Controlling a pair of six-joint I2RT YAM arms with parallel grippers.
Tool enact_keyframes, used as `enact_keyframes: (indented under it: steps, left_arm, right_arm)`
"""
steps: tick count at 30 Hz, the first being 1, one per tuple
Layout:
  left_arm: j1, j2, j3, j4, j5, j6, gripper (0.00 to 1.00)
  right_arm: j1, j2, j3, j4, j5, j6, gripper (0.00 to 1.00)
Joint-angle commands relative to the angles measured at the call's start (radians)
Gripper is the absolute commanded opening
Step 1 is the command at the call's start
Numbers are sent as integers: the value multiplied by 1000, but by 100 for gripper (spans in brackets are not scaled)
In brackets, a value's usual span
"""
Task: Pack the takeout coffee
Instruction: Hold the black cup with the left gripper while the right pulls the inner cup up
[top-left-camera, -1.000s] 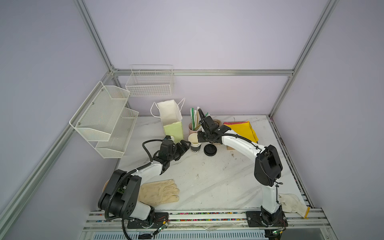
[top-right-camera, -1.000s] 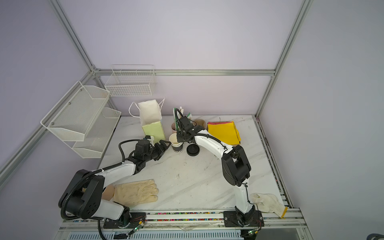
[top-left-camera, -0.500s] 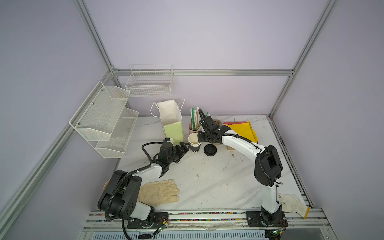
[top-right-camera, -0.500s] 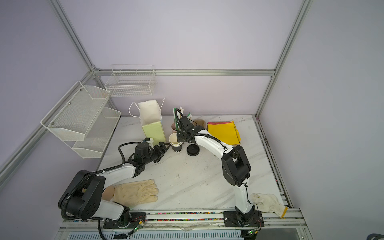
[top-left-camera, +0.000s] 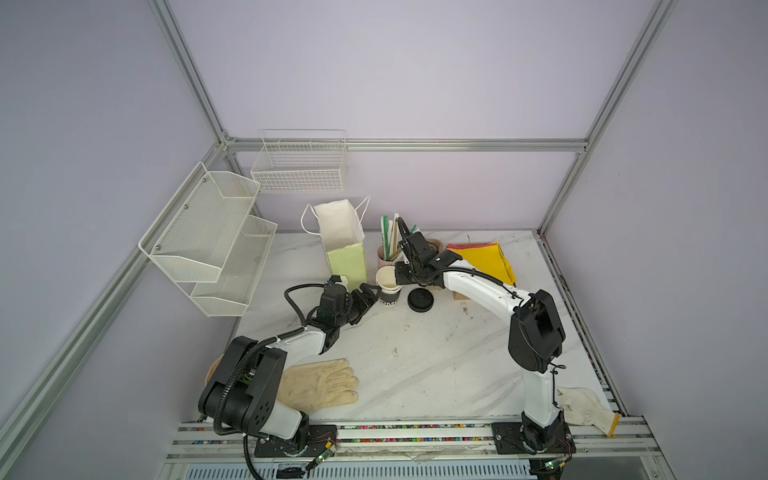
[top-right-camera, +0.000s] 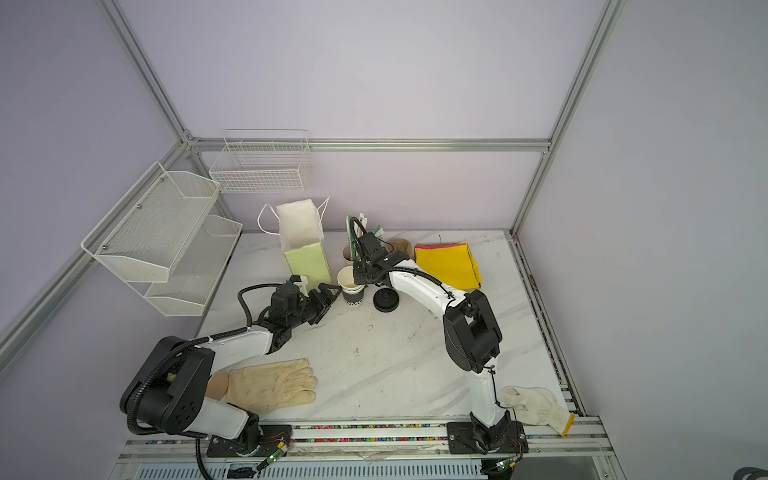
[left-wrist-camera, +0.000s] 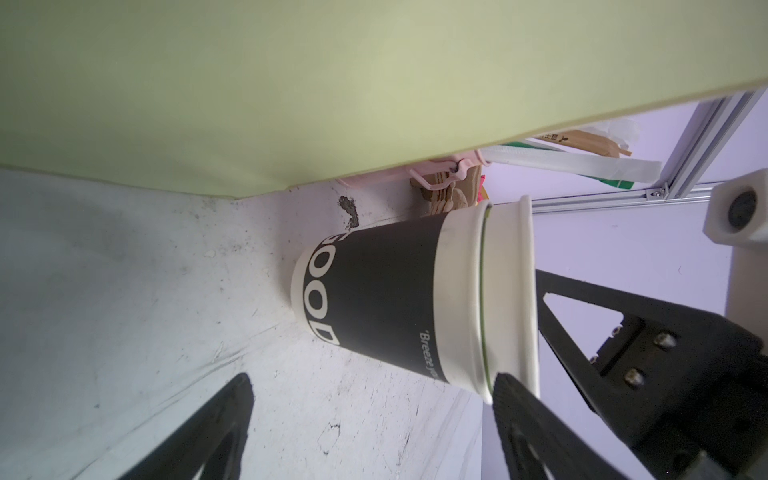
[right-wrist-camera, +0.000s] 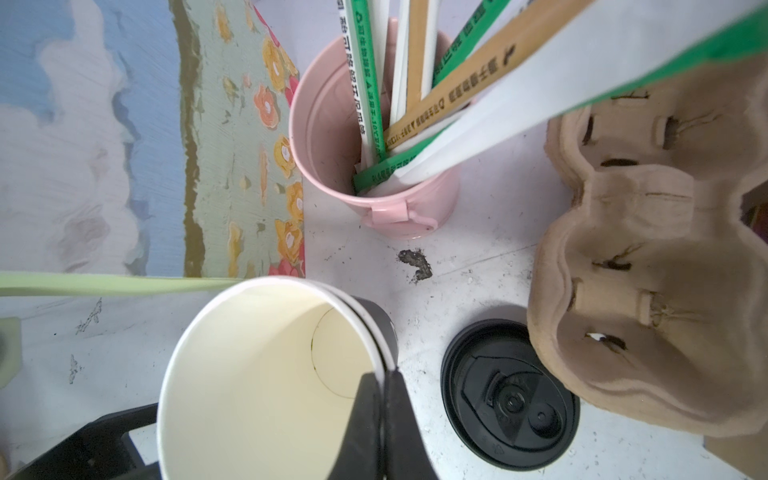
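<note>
Barely begun: right gripper (right-wrist-camera: 380, 399) pinches the rim of the cream cup (right-wrist-camera: 249, 374) nested in the black cup (left-wrist-camera: 374, 291), left gripper (left-wrist-camera: 372, 382) open and empty, lid (right-wrist-camera: 509, 405) off, bag (top-left-camera: 347, 266) waiting

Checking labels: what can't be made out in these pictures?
Cream-lined paper cup: lower wall hidden inside black lettered paper cup, all views.
Black cup's lettering: curves out of sight, left wrist view; too small, both top views.
Light green paper bag: floor hidden by its walls, both top views.

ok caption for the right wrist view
right end effector pinches the open paper cup by its rim, black lid beside it
</note>
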Motion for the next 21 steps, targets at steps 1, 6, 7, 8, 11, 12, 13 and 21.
enact_keyframes:
  steps: [1, 6, 7, 8, 11, 12, 13, 21]
  left_arm:
    - [-2, 8, -15, 40, 8, -3, 89]
    - [-2, 25, -3, 29, 13, 6, 86]
    - [-2, 29, -1, 27, 14, 6, 86]
    - [-2, 32, -2, 27, 13, 6, 84]
    - [-2, 40, -2, 33, 18, 7, 81]
    - [-2, 42, -1, 32, 20, 6, 81]
    - [-2, 42, 1, 29, 19, 8, 81]
    - [-1, 0, 1, 15, 11, 25, 83]
  right_arm:
    - [7, 0, -10, 9, -11, 8, 0]
    - [6, -3, -12, 12, -22, 8, 0]
    - [7, -3, -12, 11, -24, 9, 0]
    - [7, -3, -10, 9, -25, 8, 0]
    - [6, -1, -2, 2, -29, 6, 0]
    - [7, 1, -1, 1, -31, 6, 0]
    - [7, 1, 2, 0, -34, 6, 0]
    - [7, 8, 10, -20, 14, -3, 0]
